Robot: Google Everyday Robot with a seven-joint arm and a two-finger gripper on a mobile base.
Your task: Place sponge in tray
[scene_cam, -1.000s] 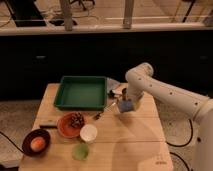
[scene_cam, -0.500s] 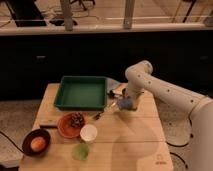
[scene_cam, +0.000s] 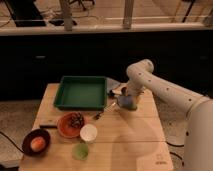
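Gripper (scene_cam: 126, 101): at the end of a white arm (scene_cam: 165, 90) that reaches in from the right, hanging above the right part of the wooden table (scene_cam: 125, 140), just to the right of the tray. Fingers closed on the sponge.

Sponge (scene_cam: 127, 103): small blue-grey pad, pinched in the gripper, lifted off the tabletop, outside the tray and close to its right rim.

Tray (scene_cam: 82, 93): large shallow green rectangle with a raised rim, at the back centre of the table, left of the gripper. Nothing can be made out inside it.

Small dark item (scene_cam: 98, 115): lying on the table just below the tray's front right corner, down and left of the gripper; too small to identify.

Orange pan (scene_cam: 70, 125): round, in front of the tray, toward the left. A dark clump sits on it.

White cup (scene_cam: 88, 133): upright, mouth up, just to the right of the pan and touching or nearly touching its rim.

Pale green round blob (scene_cam: 80, 151): near the front edge of the table, directly in front of the cup.

Dark bowl (scene_cam: 36, 142): at the front left corner of the table, holding an orange round object (scene_cam: 37, 144).

Thin dark strip (scene_cam: 48, 126): the handle of the orange pan, sticking out to its left.
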